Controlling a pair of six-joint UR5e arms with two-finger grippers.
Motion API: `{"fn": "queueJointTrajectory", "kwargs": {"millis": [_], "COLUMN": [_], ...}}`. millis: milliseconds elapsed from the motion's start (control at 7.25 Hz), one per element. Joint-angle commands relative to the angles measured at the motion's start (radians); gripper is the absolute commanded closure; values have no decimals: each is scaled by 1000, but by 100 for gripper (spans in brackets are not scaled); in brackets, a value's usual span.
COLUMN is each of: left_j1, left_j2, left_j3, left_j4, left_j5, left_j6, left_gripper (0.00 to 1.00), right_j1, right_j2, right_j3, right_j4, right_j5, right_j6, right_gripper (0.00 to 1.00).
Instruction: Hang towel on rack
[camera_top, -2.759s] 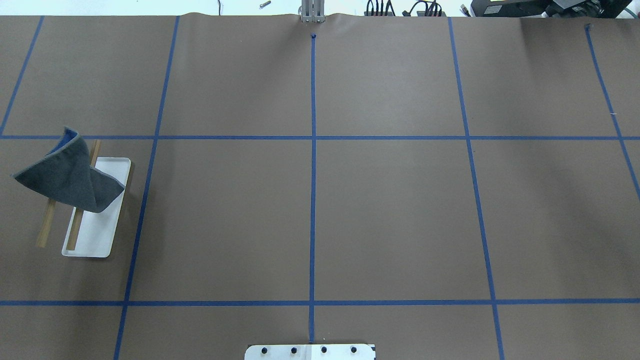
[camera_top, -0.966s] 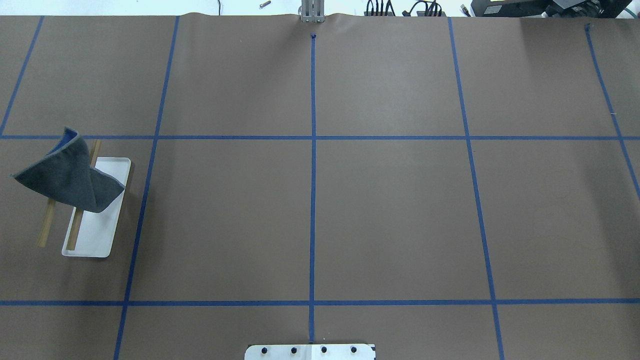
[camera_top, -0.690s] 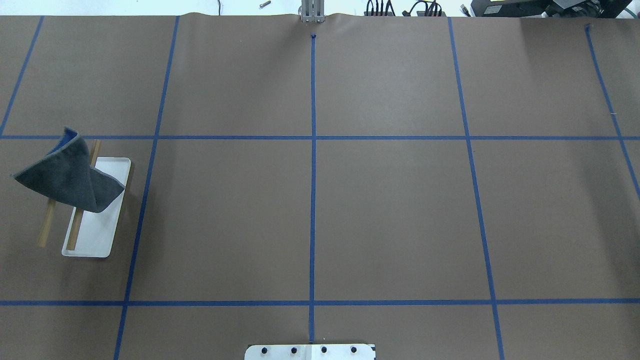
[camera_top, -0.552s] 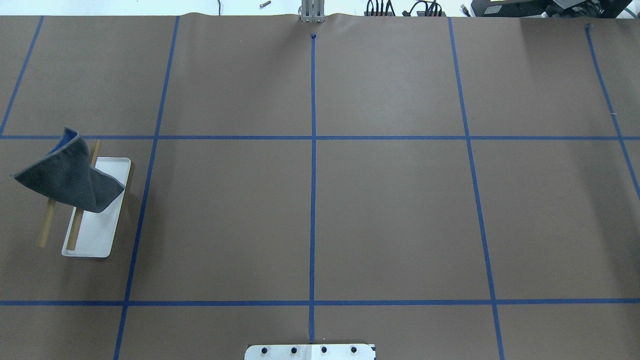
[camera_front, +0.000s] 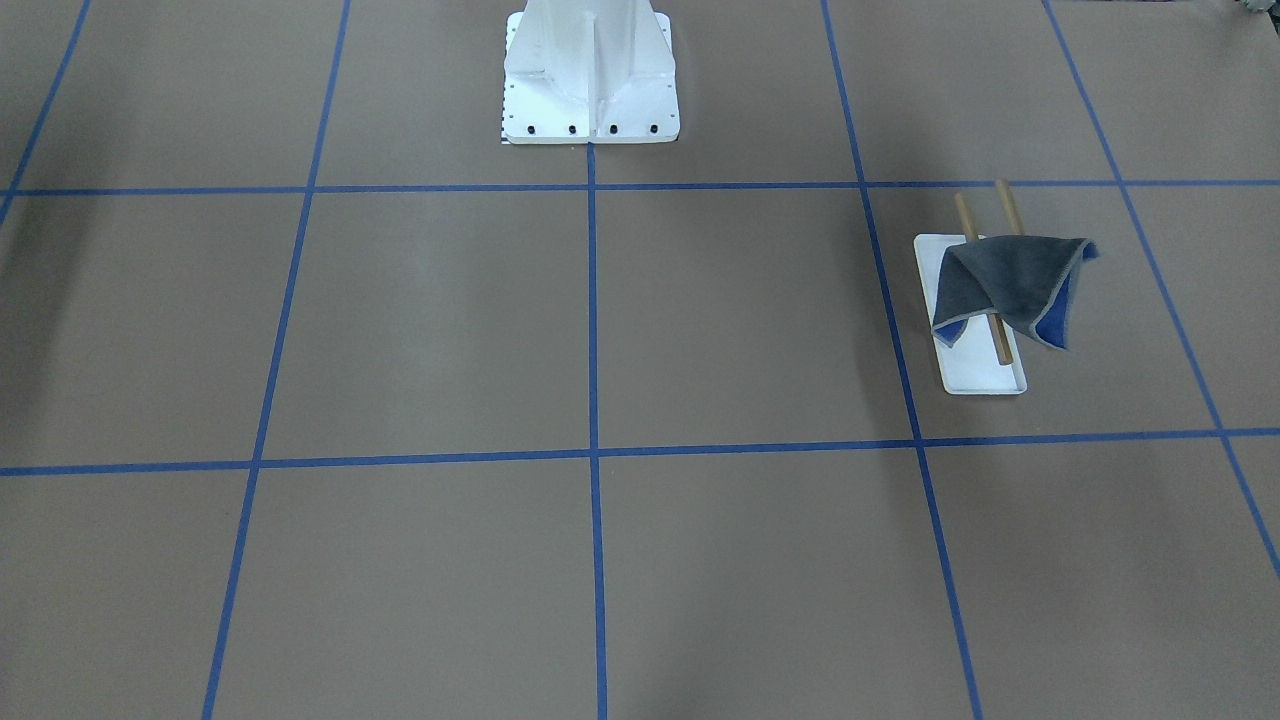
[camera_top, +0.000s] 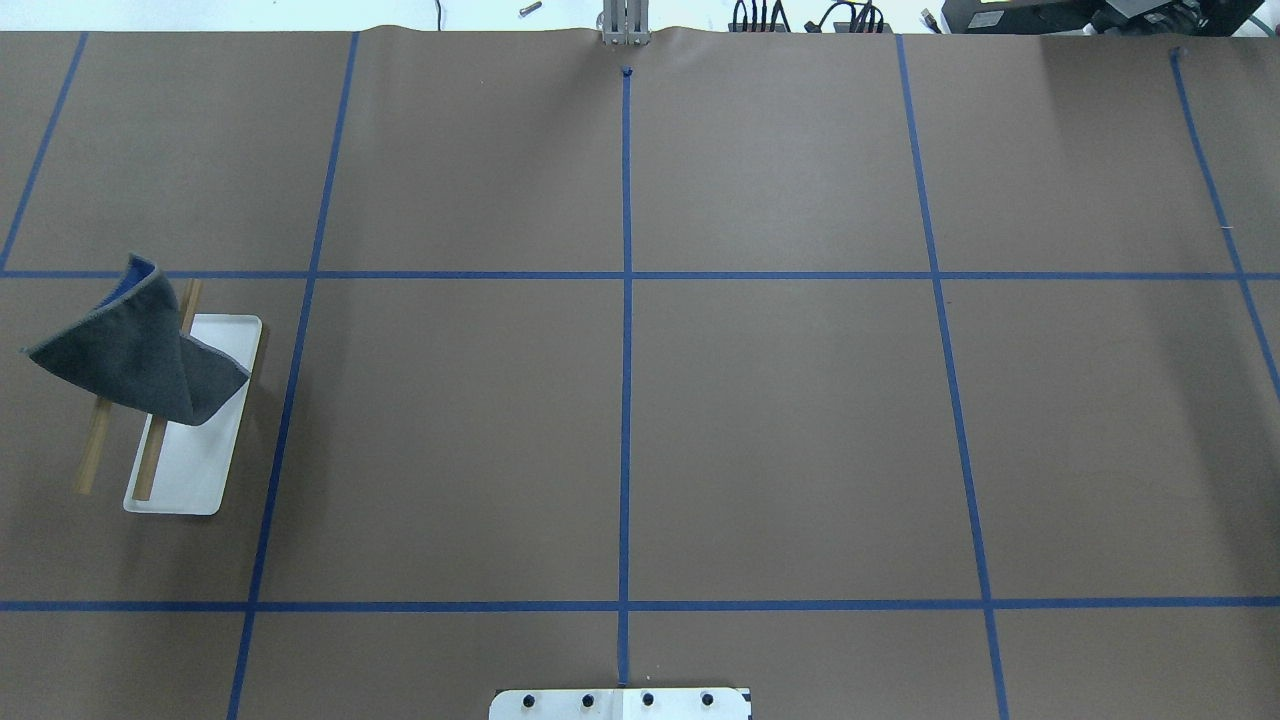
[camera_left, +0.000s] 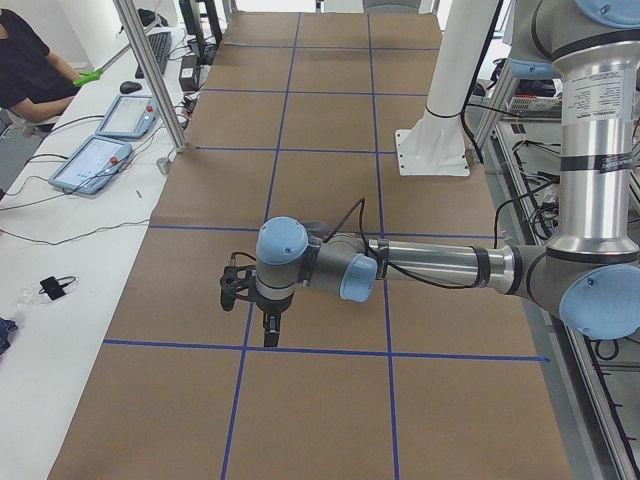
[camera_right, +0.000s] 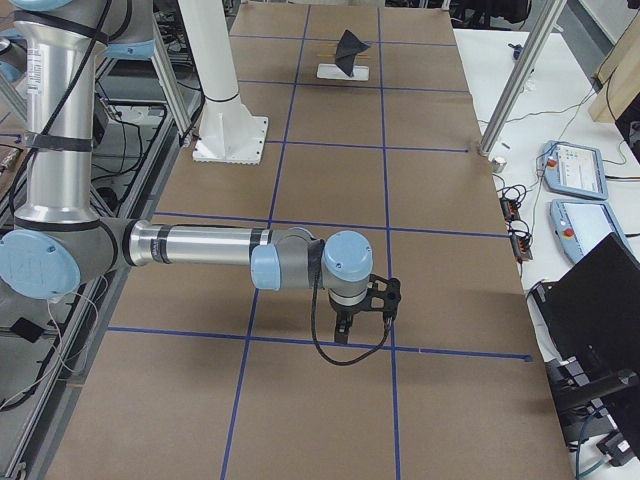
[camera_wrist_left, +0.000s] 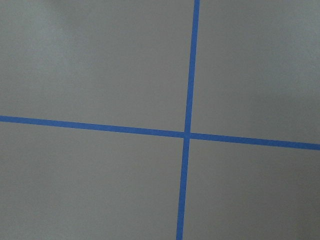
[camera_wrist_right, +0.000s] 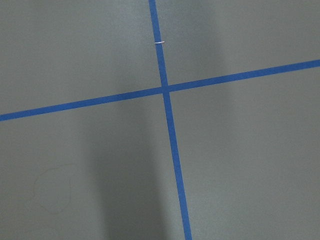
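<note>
The dark grey towel (camera_top: 140, 352) lies draped over the rack's two tan wooden rods (camera_top: 150, 462), with a corner of its blue underside showing (camera_front: 1052, 312). The rack's white base (camera_top: 198, 470) stands at the table's left side in the overhead view. In the exterior right view, towel (camera_right: 350, 48) and rack (camera_right: 340, 72) sit far off at the table's end. No gripper touches the towel. My left gripper (camera_left: 268, 334) appears only in the exterior left view and my right gripper (camera_right: 342, 334) only in the exterior right view. Both point down over blue tape lines, and both are open.
Brown paper with a blue tape grid (camera_top: 626, 275) covers the table. The white bolted pedestal (camera_front: 590, 80) stands at the robot's side. A side bench carries control tablets (camera_left: 100, 160), and a person (camera_left: 25, 60) sits by it. Aluminium posts (camera_right: 510, 90) rise at the table's edge.
</note>
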Motion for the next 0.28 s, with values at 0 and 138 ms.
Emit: {"fn": "queueJointTrajectory", "kwargs": {"millis": [0, 138], "left_j1": [0, 0], "left_j2": [1, -1], "left_j3": [9, 11], "left_j4": [-2, -2], "left_j5": [-1, 0], "left_j6": [1, 1], "left_gripper": [1, 1], "right_j1": [-1, -1], "right_j2": [2, 2], "right_j3": [0, 0], "right_j4": [1, 0], "right_j5": [0, 0], "right_j6": [0, 0], "right_gripper": [0, 0]}}
